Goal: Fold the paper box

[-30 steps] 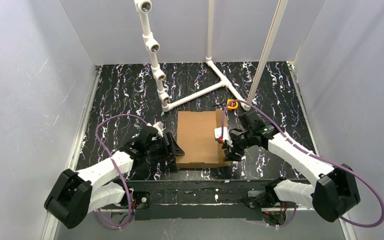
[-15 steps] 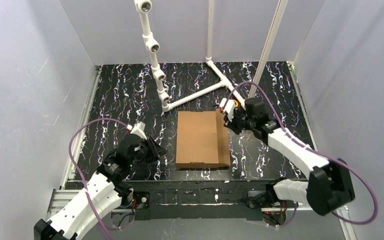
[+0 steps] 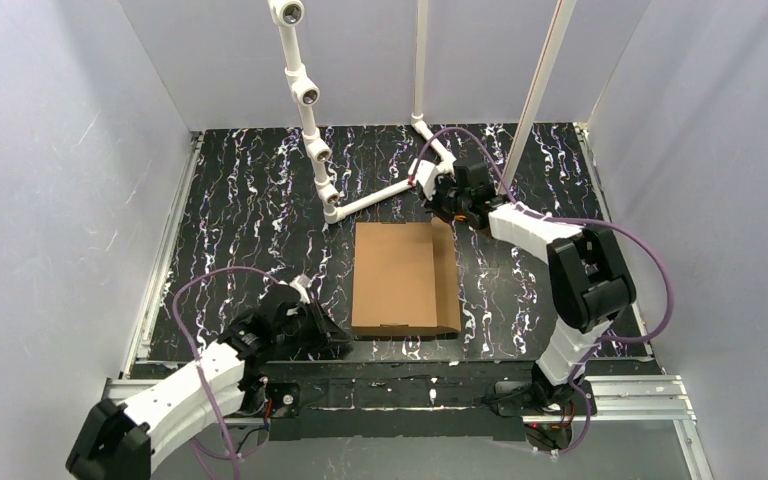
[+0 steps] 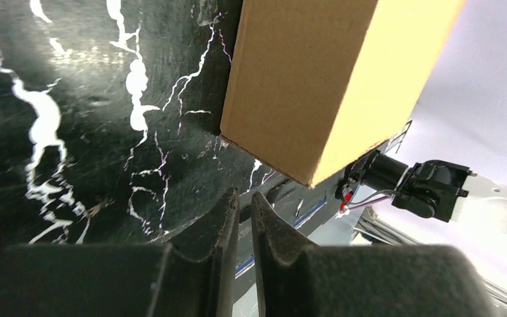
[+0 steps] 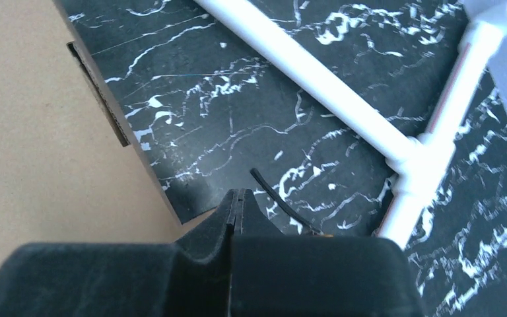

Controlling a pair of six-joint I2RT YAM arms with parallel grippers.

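Observation:
The paper box is a plain brown cardboard mailer lying flat in the middle of the table with its lid down. No gripper touches it. My left gripper hovers low off the box's near left corner, shut with only a thin slit between its fingers and nothing in them. In the left wrist view that gripper points past the box's corner. My right gripper is beyond the box's far right corner, shut and empty. The right wrist view shows that gripper beside the box's top.
White PVC pipes lie joined on the table behind the box, and one pipe runs just past my right gripper. A jointed white pole rises at the back. A thin black cable lies by my right fingertips. Grey walls enclose three sides.
Both grippers have shut and drawn away from the box's sides. The left arm pulled back toward the near left; the right arm swung to the far side near the pipes.

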